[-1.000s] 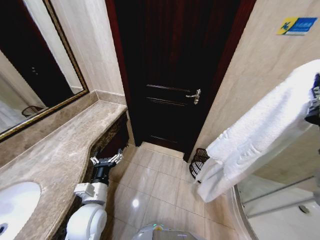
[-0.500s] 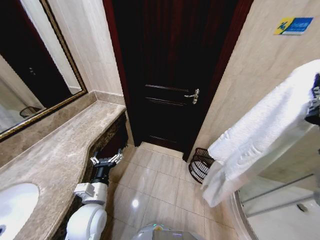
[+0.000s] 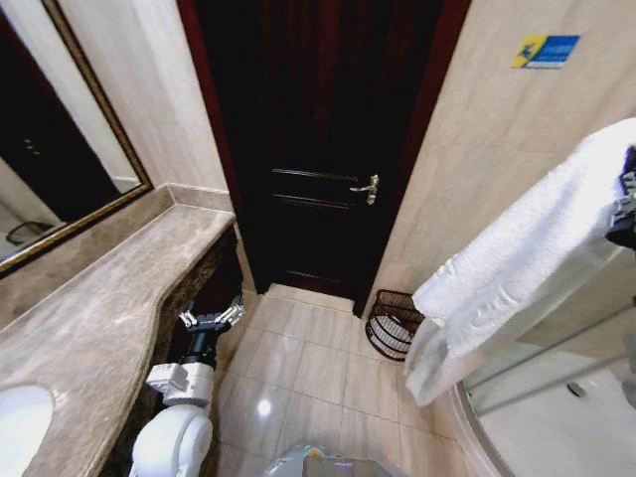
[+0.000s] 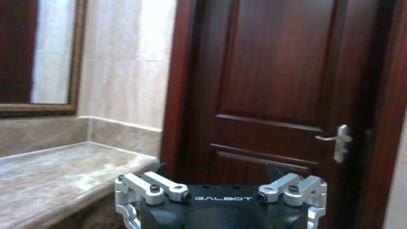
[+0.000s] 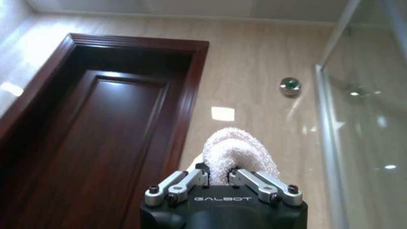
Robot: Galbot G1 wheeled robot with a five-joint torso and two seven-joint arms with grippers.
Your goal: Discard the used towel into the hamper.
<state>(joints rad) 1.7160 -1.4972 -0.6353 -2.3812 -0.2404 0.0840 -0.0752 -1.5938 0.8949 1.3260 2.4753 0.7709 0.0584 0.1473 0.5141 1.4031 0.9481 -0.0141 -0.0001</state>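
The used towel [image 3: 517,268] is white and thick, and it hangs in a long fold from my right gripper [image 3: 626,194], held high at the right edge of the head view. In the right wrist view the right gripper [image 5: 219,175] is shut on a bunched end of the towel [image 5: 237,151]. The hamper [image 3: 392,324], a small dark reddish-brown woven basket, stands on the floor in the corner between the door and the right wall, below and left of the towel's hanging end. My left gripper [image 3: 211,320] hangs low beside the counter, open and holding nothing [image 4: 216,171].
A dark wooden door [image 3: 308,149] with a lever handle [image 3: 366,187] is shut straight ahead. A marble counter [image 3: 99,318] with a sink [image 3: 20,417] and mirror runs along the left. A curved glass shower screen [image 3: 537,388] stands at the right. Tiled floor [image 3: 308,373] lies open between.
The whole head view has shifted, so the camera moved: door and counter slid left, and the hamper now shows more beside the towel. Both arms keep their poses.
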